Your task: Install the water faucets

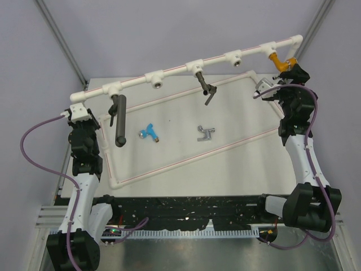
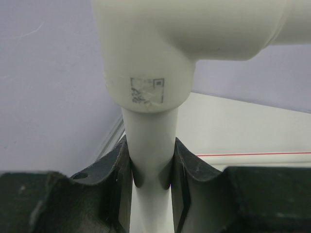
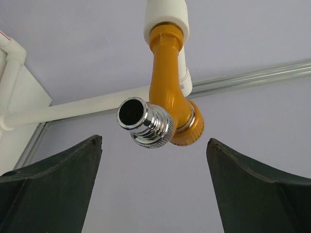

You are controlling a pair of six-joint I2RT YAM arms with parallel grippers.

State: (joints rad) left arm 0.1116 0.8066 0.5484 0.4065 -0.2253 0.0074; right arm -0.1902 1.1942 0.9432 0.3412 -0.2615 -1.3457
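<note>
Right fingers [image 3: 53,189] wide apart, holding nothing. Just past them at 12 o'clock, the orange faucet [image 3: 167,87], already in the rightmost socket of the white pipe [image 3: 165,19], long side up and down. Left fingers [image 2: 112,170] clamped on the pipe's post. Flat on the surface [image 1: 237,118]: silver faucet [image 1: 206,133] nearer the right arm, at 8 o'clock; blue faucet [image 1: 149,131] nearer the left. Plenty of open room around both.

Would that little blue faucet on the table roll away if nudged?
Probably not far: the blue faucet has parts sticking out sideways, so it should skid or pivot rather than roll. It looks rigid and small, so likely light.
</note>
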